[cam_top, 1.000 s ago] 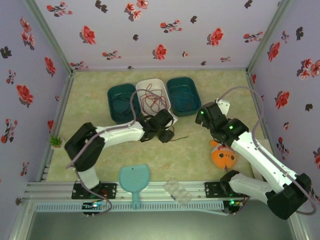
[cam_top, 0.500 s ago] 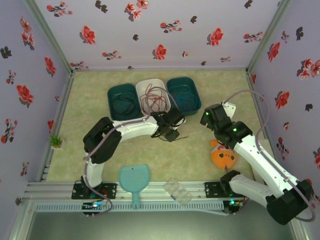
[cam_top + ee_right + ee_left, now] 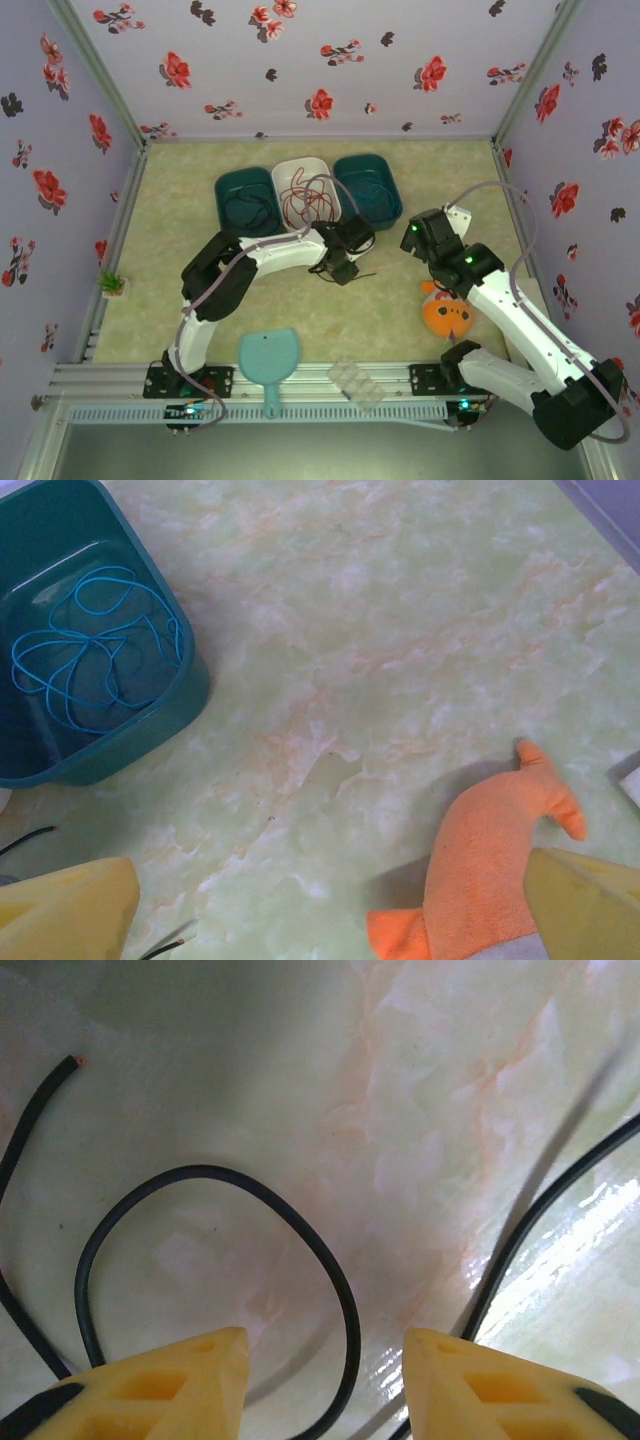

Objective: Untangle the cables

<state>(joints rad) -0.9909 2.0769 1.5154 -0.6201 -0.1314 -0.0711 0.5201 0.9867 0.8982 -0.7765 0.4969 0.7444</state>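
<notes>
A black cable (image 3: 345, 1305) lies in loops on the marbled table. One loop passes between the yellow fingertips of my left gripper (image 3: 325, 1360), which is open just above it. A second strand (image 3: 530, 1215) runs at the right, and a cut end (image 3: 68, 1064) shows at the upper left. In the top view my left gripper (image 3: 343, 266) sits below the white bin (image 3: 283, 168) that holds the red cable (image 3: 306, 201). The blue-teal cable (image 3: 90, 650) is coiled in the right teal bin (image 3: 190, 685). More black wire (image 3: 246, 210) lies in the left teal bin (image 3: 222, 185). My right gripper (image 3: 330, 915) is open over bare table.
An orange plush toy (image 3: 495, 865) lies by my right gripper's right finger. A light blue paddle (image 3: 268, 358) and a clear ridged tray (image 3: 357, 383) sit at the near edge. A small green plant (image 3: 112, 283) is at the far left. Walls enclose the table.
My left arm has lowered its gripper toward the black cable on the table. My right arm shifted slightly right and then held still.
</notes>
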